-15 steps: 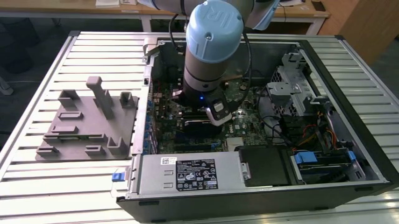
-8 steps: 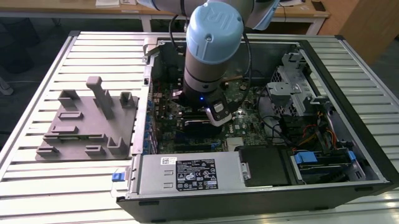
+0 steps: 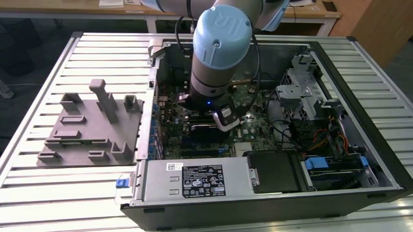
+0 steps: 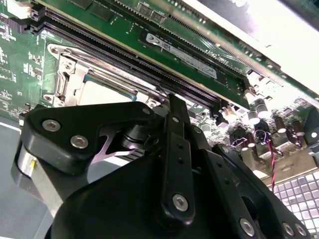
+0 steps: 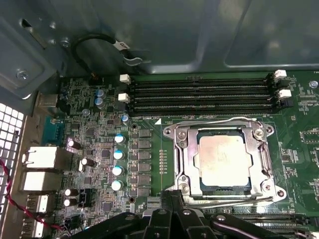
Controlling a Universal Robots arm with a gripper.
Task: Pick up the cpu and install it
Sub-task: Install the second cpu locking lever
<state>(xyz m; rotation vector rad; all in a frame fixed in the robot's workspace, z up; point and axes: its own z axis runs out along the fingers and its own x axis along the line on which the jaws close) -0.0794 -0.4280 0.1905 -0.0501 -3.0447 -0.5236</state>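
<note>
Ribbed metal surface (image 3: pixel 38 193) carrying an opened computer case (image 3: pixel 271 203), with the arm reaching down into it. Cpu (image 5: pixel 222 161): silvery square lying flat inside the metal-framed socket (image 5: pixel 182 159) on the green motherboard (image 5: pixel 149 199) (first wrist view); its pale top also shows in the second wrist view (image 4: pixel 102 93). Memory slots (image 5: pixel 199 94) run just beside the socket. Gripper (image 4: pixel 172 117): black fingers (image 4: pixel 172 149) hover close over the socket edge, holding nothing visible; they are fully shut. Grey plastic tray (image 3: pixel 84 140) with upright posts sits on the exterior view's left, outside the case.
</note>
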